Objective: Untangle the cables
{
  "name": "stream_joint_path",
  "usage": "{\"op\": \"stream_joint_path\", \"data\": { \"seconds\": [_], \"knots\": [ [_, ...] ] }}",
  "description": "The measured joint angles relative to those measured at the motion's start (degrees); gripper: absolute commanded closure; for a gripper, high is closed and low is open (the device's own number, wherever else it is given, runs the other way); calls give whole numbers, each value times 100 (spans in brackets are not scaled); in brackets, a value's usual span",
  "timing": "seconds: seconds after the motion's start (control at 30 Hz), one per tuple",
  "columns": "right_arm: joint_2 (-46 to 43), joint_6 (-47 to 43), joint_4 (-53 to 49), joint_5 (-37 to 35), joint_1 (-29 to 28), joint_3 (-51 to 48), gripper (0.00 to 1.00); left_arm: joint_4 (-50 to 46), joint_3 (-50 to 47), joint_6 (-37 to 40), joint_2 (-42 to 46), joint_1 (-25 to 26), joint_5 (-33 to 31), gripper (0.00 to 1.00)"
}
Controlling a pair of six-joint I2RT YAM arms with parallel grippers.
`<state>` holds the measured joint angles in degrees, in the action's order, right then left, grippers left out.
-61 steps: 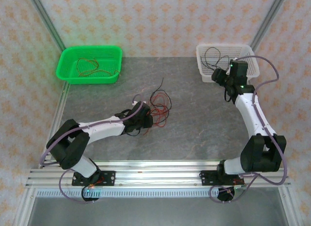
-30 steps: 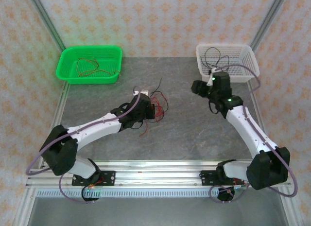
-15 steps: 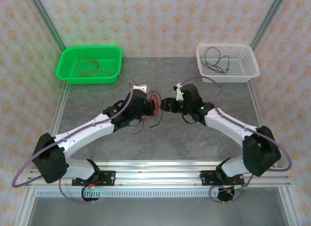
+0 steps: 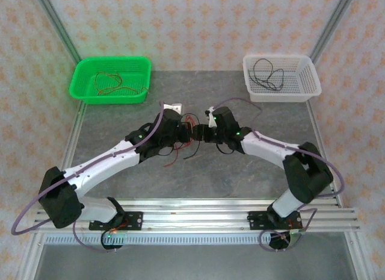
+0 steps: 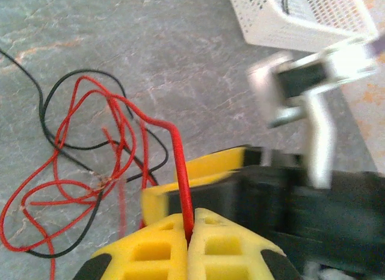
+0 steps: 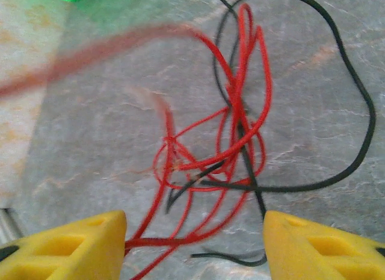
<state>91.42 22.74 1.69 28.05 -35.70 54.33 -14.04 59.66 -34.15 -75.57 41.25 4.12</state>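
Note:
The cables are a loose tangle of thin red and black strands [image 4: 182, 149] on the grey tabletop at mid table. My left gripper [image 4: 187, 133] is shut on one red cable [image 5: 180, 171], which rises straight out of its yellow pads [image 5: 189, 223]; the tangle [image 5: 90, 165] lies beyond, to the left. My right gripper [image 4: 199, 133] faces the left one, almost touching it. In the right wrist view it [image 6: 195, 250] stands open, with red strands of the tangle [image 6: 231, 141] running between its yellow fingers [image 6: 66, 250].
A green basket [image 4: 84, 90] at the back left holds red wires. A white basket [image 4: 301, 87] at the back right holds a black wire. Metal frame posts stand at both back corners; an aluminium rail runs along the near edge.
My right arm has swung from the white basket down to mid table, until it meets the left gripper. The left arm has risen with the red cable in its grip.

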Motion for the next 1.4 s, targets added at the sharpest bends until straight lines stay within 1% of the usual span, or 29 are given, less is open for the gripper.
{"op": "stream_joint_path", "data": {
  "seconds": [0.2,0.37,0.57,0.77,1.13,1.4],
  "knots": [
    [988,66,90,-273,0,378,43,-37,232,111,245,2,4,99],
    [1349,133,136,-485,0,398,44,-192,442,186,326,2,-22,99],
    [1403,153,142,-872,-4,398,44,-492,813,339,326,2,-129,99],
    [1541,170,227,-1152,-4,367,44,-839,1475,573,334,2,-310,99],
    [1545,175,278,-1268,-37,343,44,-1480,2817,1043,382,2,-824,99],
    [1545,192,435,-1307,-44,254,45,-1895,4085,1462,175,2,-1255,99]
  ]
}}
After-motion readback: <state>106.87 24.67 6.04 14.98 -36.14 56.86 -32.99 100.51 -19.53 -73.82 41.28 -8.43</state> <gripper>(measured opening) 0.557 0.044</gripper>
